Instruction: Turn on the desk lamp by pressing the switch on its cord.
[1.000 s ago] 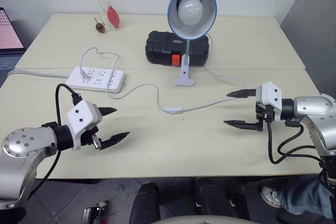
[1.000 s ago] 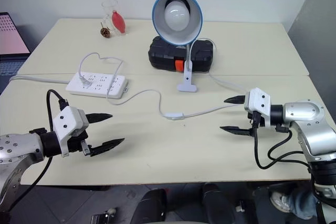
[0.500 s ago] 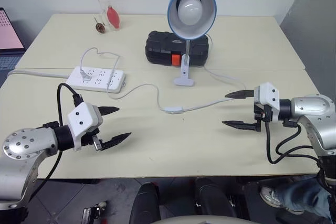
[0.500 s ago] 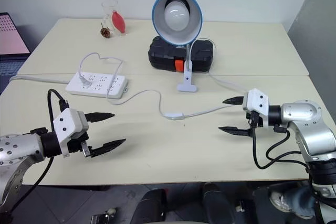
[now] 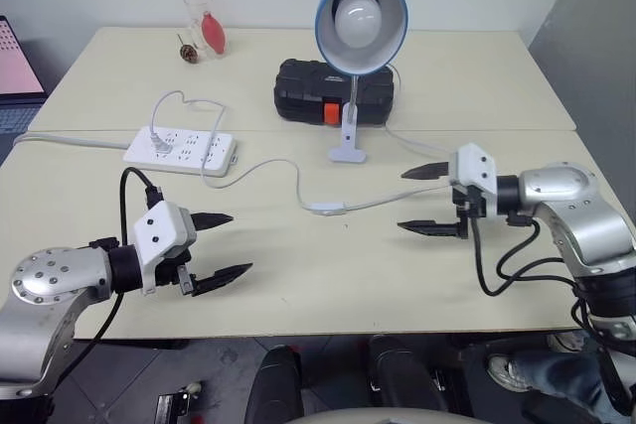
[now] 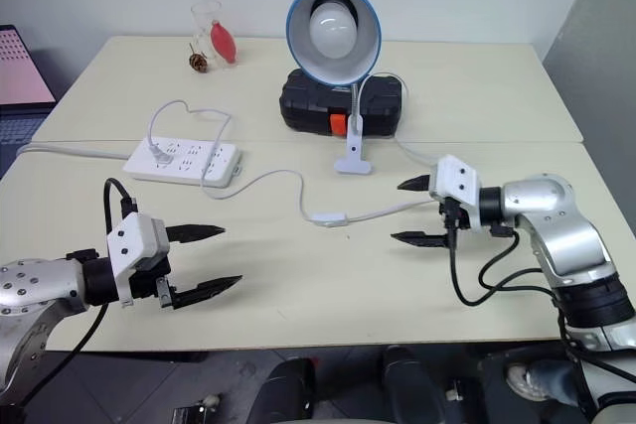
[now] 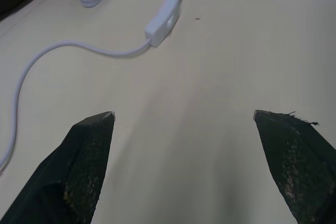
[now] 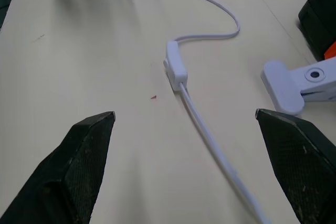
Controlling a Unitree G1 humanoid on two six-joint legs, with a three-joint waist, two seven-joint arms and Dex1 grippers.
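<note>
On the cream table [image 5: 298, 275] sit a lamp [image 5: 360, 22], its cord [image 5: 383, 201], the switch [image 5: 327, 209] and a power strip [image 5: 180, 149]. Both the left gripper [image 5: 221, 245] and the right gripper [image 5: 423, 200] hover wide open, pointing inward toward the switch

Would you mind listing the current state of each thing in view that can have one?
desk lamp: unlit, standing upright on the table.
switch: lying on the table, untouched.
cord: slack, loosely curved, plugged into the power strip.
power strip: lying flat, one plug in it.
black case: closed, behind the lamp.
left gripper: open, empty, above the table.
right gripper: open, empty, pointing toward the switch.
</note>
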